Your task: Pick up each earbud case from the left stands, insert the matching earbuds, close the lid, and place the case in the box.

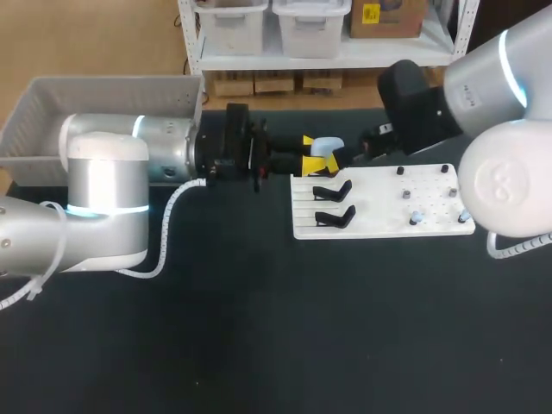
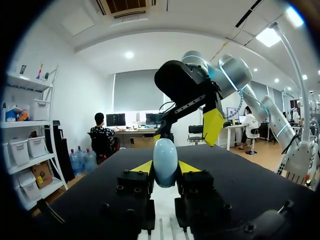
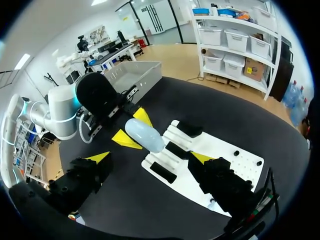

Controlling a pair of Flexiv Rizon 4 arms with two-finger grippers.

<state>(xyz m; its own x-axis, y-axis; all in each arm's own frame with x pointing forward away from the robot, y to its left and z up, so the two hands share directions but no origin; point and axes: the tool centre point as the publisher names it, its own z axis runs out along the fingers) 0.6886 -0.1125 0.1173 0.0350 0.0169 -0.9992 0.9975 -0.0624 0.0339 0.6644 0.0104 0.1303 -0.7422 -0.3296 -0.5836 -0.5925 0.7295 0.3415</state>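
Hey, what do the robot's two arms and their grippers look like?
The left arm and right arm are rounded silver-white tubes with glowing light-blue rings at the joints. A white ribbed cable loops along the left one. The left gripper and right gripper are black and blocky, their fingers tipped bright yellow.

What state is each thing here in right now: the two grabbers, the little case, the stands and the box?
earbud case: lid shut, held in the air.
left gripper: shut on the earbud case.
right gripper: open, holding nothing.
black stands: the two showing hold no case.
grey box: no case showing inside.
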